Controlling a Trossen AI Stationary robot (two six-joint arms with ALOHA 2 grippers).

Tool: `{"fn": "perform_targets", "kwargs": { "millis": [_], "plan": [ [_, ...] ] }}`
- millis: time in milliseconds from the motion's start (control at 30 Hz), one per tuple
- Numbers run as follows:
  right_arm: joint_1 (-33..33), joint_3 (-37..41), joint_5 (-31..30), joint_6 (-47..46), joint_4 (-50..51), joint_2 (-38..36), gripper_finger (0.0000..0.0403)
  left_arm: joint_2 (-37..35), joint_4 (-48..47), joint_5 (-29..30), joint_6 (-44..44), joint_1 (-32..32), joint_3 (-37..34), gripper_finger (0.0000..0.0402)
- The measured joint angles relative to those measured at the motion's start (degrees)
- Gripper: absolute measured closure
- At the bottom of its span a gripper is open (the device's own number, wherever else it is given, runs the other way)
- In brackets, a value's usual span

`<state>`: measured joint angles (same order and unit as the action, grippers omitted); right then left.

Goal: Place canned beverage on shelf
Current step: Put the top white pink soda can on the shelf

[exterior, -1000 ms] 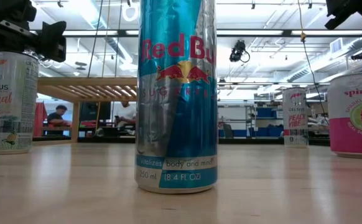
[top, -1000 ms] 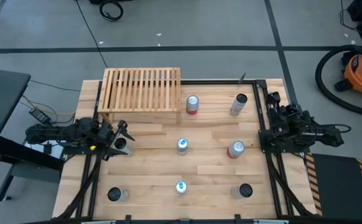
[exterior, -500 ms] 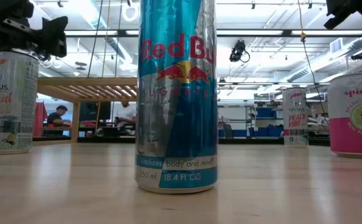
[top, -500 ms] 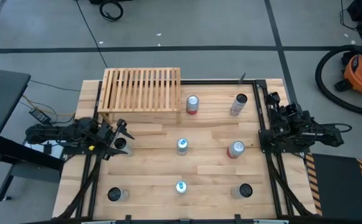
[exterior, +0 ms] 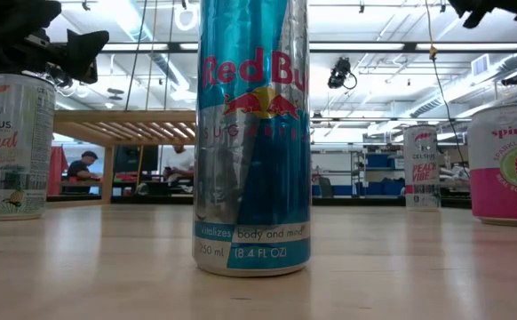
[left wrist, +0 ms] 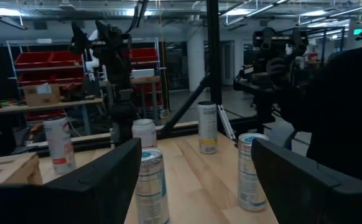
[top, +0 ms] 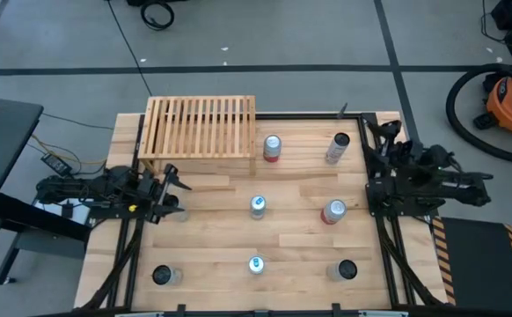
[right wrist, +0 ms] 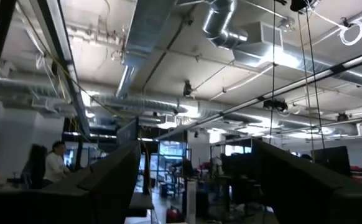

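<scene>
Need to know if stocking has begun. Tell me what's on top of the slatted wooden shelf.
Nothing stands on the pale slatted wooden shelf; its whole top shows bare from above. The space under its slats looks empty.

The shelf (top: 201, 128) stands at the far left corner of the table (top: 291, 233). Two cans (top: 272, 148) stand to its right, three more in the middle row, three along the near edge, all well apart.
</scene>
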<state>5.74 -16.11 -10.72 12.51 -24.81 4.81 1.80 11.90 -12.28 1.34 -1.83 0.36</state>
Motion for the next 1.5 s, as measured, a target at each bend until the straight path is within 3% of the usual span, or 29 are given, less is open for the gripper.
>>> {"fn": "perform_targets", "kwargs": {
  "millis": [400,533,667,1067,1300,1500],
  "plan": [
    [0.00,-4.49,-0.19,5.28,2.67,8.76,0.0085,0.00,0.20,0.30,0.91,0.00,0.00,0.0088],
    [0.00,-6.15,-0.19,5.12,2.52,12.80,0.0085,0.04,-0.69,4.58,-0.76,0.25,0.68,0.0088],
    [0.00,-8.75,-0.17,4.17,2.42,17.11,0.0085,0.07,-5.59,7.68,-3.59,1.57,5.51,0.0088],
    [0.00,-16.87,-0.97,0.99,2.63,32.41,0.0085,0.78,-25.41,7.71,-8.28,2.99,21.34,0.0088],
    [1.41,-20.79,-8.44,-0.19,2.65,41.93,0.0085,6.48,-33.37,7.67,-8.23,2.99,28.83,0.0088],
    [5.36,-23.92,-8.24,-6.77,2.65,49.91,0.0085,12.80,-39.03,7.69,-4.93,2.99,34.35,0.0088]
  ]
}}
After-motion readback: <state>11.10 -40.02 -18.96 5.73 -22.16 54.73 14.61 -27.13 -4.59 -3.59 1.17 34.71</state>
